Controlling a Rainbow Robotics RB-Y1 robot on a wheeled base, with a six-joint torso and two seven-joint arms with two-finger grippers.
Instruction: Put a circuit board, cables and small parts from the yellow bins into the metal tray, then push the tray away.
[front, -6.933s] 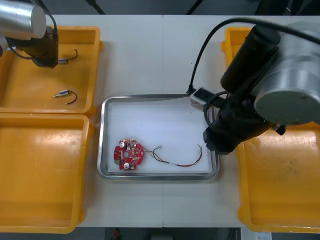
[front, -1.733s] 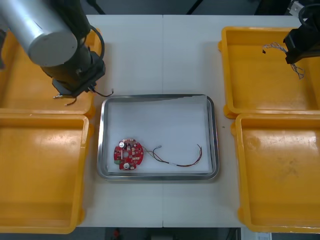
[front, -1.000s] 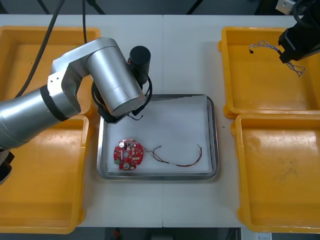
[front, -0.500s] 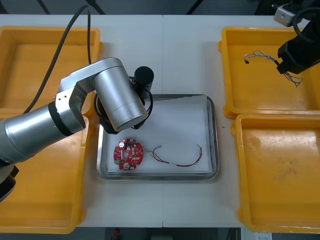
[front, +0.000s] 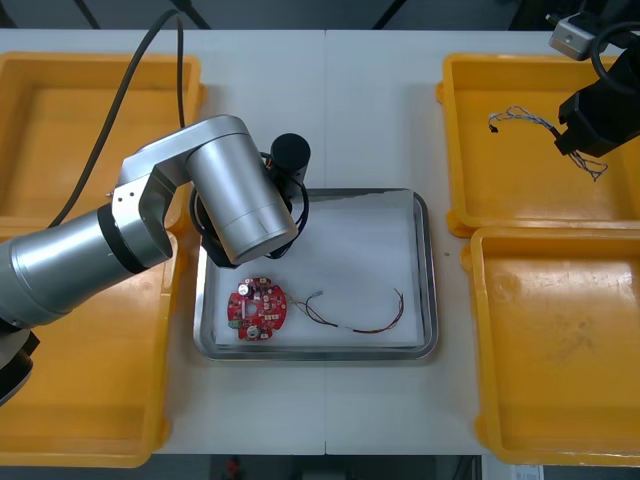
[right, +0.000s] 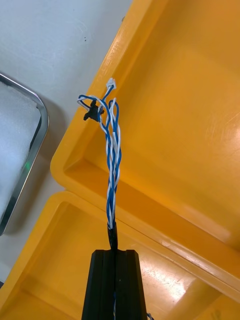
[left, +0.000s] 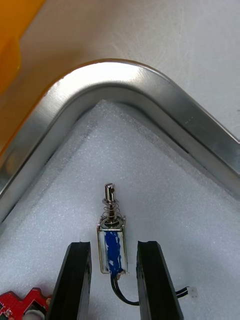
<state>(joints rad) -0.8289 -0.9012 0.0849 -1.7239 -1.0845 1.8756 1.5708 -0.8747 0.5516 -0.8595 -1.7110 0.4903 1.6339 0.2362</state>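
My left gripper (left: 114, 244) is open low over the far left corner of the metal tray (front: 425, 270). A small metal part (left: 113, 250) with a blue body and a black lead lies on the white lining between the fingers, with a gap on each side. In the front view the left arm (front: 235, 195) covers that corner. A red circuit board (front: 257, 308) and a red and yellow cable (front: 360, 325) lie in the tray's near half. My right gripper (right: 114, 252) is shut on a twisted blue and white cable (right: 112, 165), held above the far right bin (front: 500, 190).
Two yellow bins stand at each side of the tray: far left (front: 60, 150), near left (front: 80, 400), far right, near right (front: 560, 370). The tray's rim (right: 30, 150) lies close to the right bins' inner walls. Bare table stretches beyond the tray.
The left arm has come from the far left bin to the tray's far left corner and stopped there. The right gripper has drifted slightly nearer with the blue and white cable.
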